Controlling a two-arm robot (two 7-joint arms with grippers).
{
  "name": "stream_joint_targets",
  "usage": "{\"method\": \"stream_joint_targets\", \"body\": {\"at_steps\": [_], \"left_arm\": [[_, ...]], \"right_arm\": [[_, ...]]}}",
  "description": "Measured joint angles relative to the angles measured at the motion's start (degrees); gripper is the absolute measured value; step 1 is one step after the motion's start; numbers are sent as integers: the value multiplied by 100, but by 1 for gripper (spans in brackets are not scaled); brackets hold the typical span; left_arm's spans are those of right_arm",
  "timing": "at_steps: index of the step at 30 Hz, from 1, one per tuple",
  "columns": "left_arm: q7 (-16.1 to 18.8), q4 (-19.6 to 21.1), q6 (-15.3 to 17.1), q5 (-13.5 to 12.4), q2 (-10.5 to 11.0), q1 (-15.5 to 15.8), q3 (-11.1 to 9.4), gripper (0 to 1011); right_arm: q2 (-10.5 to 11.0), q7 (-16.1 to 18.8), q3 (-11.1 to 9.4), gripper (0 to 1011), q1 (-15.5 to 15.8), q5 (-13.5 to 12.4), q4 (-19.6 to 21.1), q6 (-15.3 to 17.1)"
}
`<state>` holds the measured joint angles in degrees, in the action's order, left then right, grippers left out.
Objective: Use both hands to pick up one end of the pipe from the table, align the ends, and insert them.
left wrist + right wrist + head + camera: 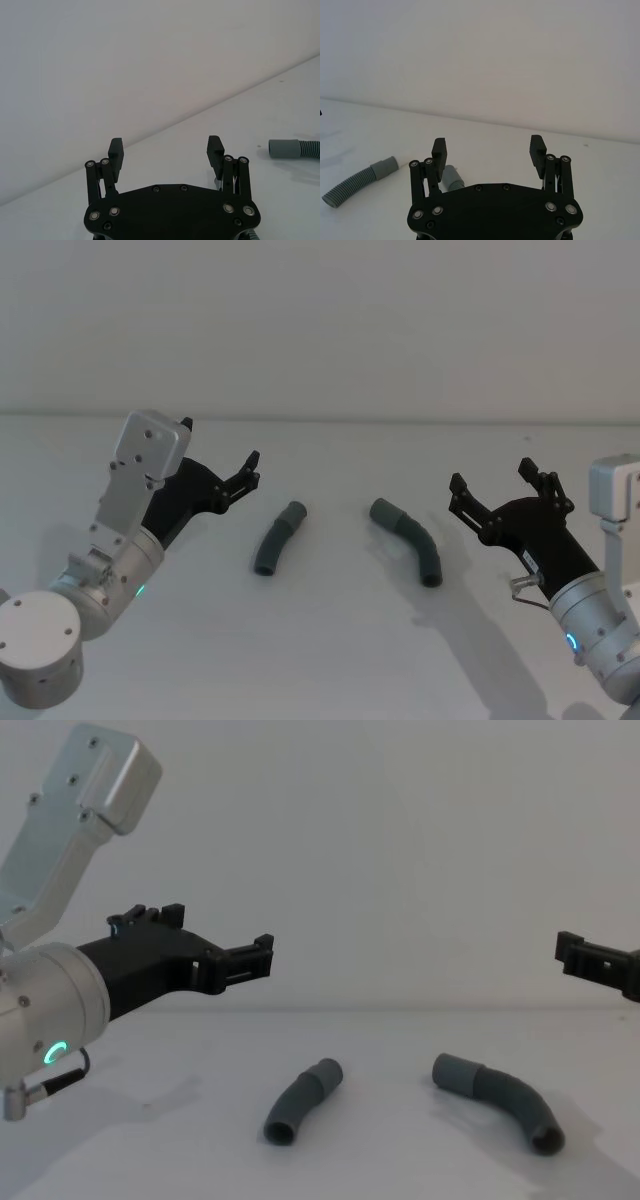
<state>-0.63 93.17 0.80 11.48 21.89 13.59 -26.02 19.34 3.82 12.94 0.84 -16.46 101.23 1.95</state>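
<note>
Two dark-grey bent pipe pieces lie on the white table [330, 650], a short gap between them. The left piece [279, 538] [303, 1100] and the right piece [408, 540] [497, 1100] turn their wider collared ends toward each other. My left gripper [222, 448] [165, 145] [215, 935] hovers open, up and to the left of the left piece. To the right of the right piece, my right gripper [492, 477] [488, 146] [590, 960] is also open and off the table. Neither gripper holds anything. The right wrist view has both pieces, left [360, 180] and right [451, 177].
A plain pale wall [320, 320] rises behind the table's far edge. A ribbed pipe piece [295, 148] with its collar lies at the border of the left wrist view. Bare table surface surrounds both pieces.
</note>
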Motion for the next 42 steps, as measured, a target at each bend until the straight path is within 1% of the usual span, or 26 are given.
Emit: {"method": "stream_joint_targets", "body": {"at_steps": [32,34,40,42], "left_arm": [[11,-1,16,-18,-17,7,0,1001],[28,-4,31,-34,-31,16,-4,1001],[168,-17,212,-149,-152,69,-47,1001],[205,-17,317,-175,-205,86,-65,1001]], "right_arm": [[-2,2,0,1002,-3,0,-4,0],[-4,28,0,1002,-19,0,-22,-1],[3,200,25,1002,-155,-38,-158,-39],[20,360,60,1002,-292,-71,-288,-47]]}}
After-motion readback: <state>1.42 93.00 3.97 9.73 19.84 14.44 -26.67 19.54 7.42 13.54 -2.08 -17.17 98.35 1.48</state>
